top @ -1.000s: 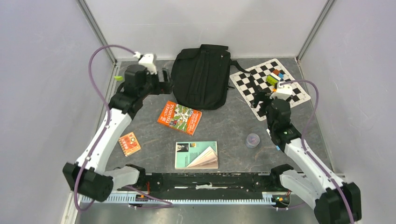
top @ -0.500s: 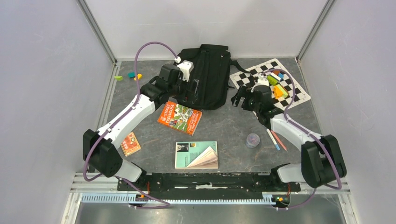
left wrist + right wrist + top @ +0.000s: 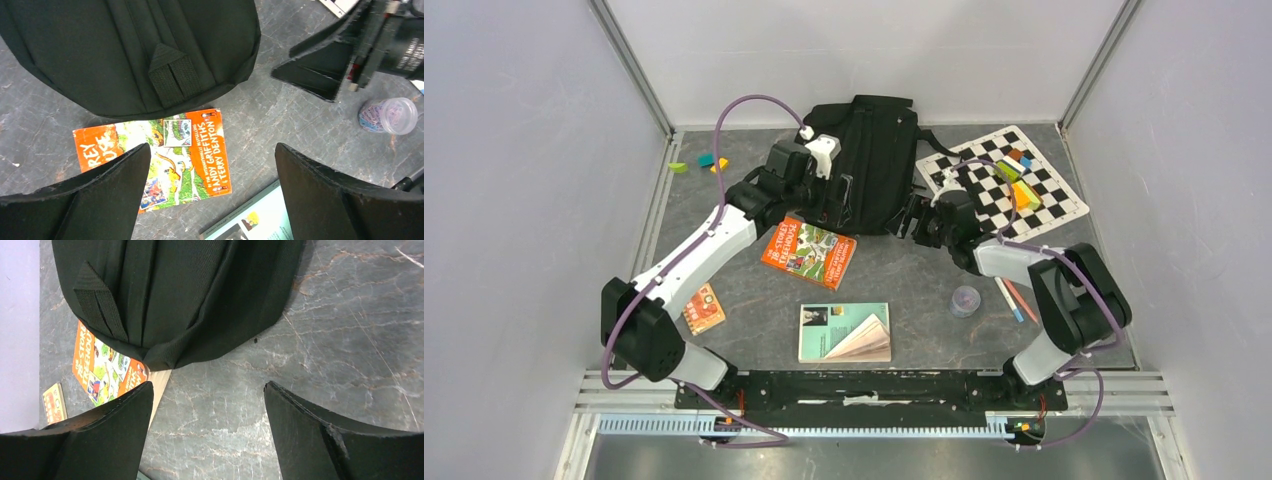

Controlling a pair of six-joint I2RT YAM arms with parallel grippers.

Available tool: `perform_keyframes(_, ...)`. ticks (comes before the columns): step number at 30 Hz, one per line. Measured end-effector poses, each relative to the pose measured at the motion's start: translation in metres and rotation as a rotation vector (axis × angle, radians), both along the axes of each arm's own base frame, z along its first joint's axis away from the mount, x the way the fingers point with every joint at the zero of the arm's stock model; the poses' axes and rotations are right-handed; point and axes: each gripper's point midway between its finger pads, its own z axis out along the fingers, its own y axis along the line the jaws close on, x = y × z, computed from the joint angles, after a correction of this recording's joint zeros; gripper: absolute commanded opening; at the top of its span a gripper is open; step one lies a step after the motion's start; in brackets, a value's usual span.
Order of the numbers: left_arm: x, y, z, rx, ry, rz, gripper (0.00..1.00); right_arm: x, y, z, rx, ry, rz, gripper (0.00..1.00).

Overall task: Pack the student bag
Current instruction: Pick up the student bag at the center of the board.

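Observation:
The black student bag (image 3: 859, 160) lies flat at the back middle of the table; its lower end shows in the left wrist view (image 3: 135, 50) and the right wrist view (image 3: 185, 295). My left gripper (image 3: 838, 200) is open and empty, above the bag's near left edge and the orange book (image 3: 808, 252). My right gripper (image 3: 914, 218) is closing and empty, low by the bag's near right corner. The orange book also shows in the left wrist view (image 3: 170, 150) and right wrist view (image 3: 107, 367), just in front of the bag.
A teal open book (image 3: 844, 332) lies near the front. A small orange booklet (image 3: 701, 308) lies at the left. A clear jar of coloured bits (image 3: 965, 300), two pens (image 3: 1016, 299), a checkered mat (image 3: 1004, 185) with coloured blocks (image 3: 1014, 175), and blocks (image 3: 699, 163) at back left.
Both arms swung in to the bag: the left from the back left to the bag's near left edge, the right from the mat leftward to the bag's near right corner. The left gripper stays open; the right has begun to close.

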Motion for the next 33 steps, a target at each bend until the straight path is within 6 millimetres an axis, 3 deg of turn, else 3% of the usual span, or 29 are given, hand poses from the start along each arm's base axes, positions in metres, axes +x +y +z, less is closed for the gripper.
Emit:
perform_keyframes(8,-0.014,-0.021,-0.003,-0.011,0.018,-0.057,1.0,0.024,0.016,-0.006,0.018,0.001,0.012,0.85)
perform_keyframes(17,-0.023,-0.036,-0.016,0.014,0.044,-0.096,1.0,0.053,0.034,-0.016,0.059,0.017,0.015,0.75)
perform_keyframes(21,-0.025,-0.038,-0.016,0.015,0.043,-0.102,1.0,0.058,0.038,-0.014,0.08,0.01,0.012,0.56)
perform_keyframes(28,-0.024,-0.037,-0.019,0.026,0.046,-0.098,1.0,0.066,0.04,-0.008,0.125,0.002,0.007,0.0)
perform_keyframes(33,-0.025,-0.029,-0.017,0.037,-0.001,-0.09,1.0,0.068,0.039,-0.001,0.152,-0.001,-0.005,0.0)
